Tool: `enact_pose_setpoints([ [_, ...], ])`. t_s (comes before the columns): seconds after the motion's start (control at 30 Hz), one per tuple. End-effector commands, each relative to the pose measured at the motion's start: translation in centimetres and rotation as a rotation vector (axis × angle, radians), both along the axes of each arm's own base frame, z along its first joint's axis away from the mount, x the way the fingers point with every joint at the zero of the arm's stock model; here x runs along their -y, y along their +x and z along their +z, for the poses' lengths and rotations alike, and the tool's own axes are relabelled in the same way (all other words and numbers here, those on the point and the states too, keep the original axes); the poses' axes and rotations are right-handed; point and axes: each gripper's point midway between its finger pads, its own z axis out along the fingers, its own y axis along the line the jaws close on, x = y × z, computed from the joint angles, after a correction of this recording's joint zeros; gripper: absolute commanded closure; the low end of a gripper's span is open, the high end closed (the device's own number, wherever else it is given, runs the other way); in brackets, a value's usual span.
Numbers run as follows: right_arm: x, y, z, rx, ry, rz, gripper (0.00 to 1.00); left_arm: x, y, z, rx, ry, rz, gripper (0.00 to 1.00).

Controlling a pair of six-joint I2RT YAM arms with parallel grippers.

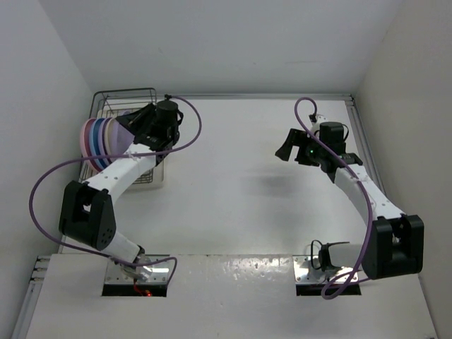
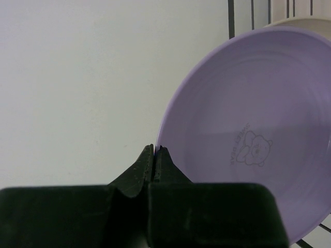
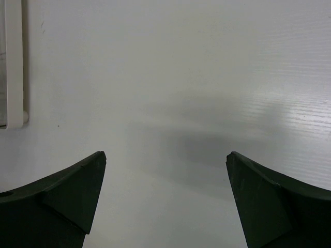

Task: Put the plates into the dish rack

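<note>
Lilac plate's rim between pinched-together L fingers (image 2: 139,173).

Has the white, black-jointed left arm (image 1: 120,173) angled forward and leftward, its black two-finger left gripper (image 2: 155,151) pinched fully together on the lilac plate's rim, and the matching right arm (image 1: 357,187) bent forward and inward, its black right gripper (image 3: 165,157) spread wide, empty

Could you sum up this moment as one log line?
plates: upright in dish rack | left gripper: shut on purple plate's rim | right gripper: open, empty
</note>
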Motion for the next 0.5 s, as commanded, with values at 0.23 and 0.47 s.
enact_pose_setpoints([
  [0.23,0.0,0.6,1.3,0.047,-0.007,-0.002,0.00,0.8,-0.2,2.6,0.000,0.078,0.109,1.00],
  [0.47,0.0,0.5,1.3,0.046,-0.003,-0.005,0.00,2.2,-0.7,1.0,-0.080,0.145,0.093,1.00],
])
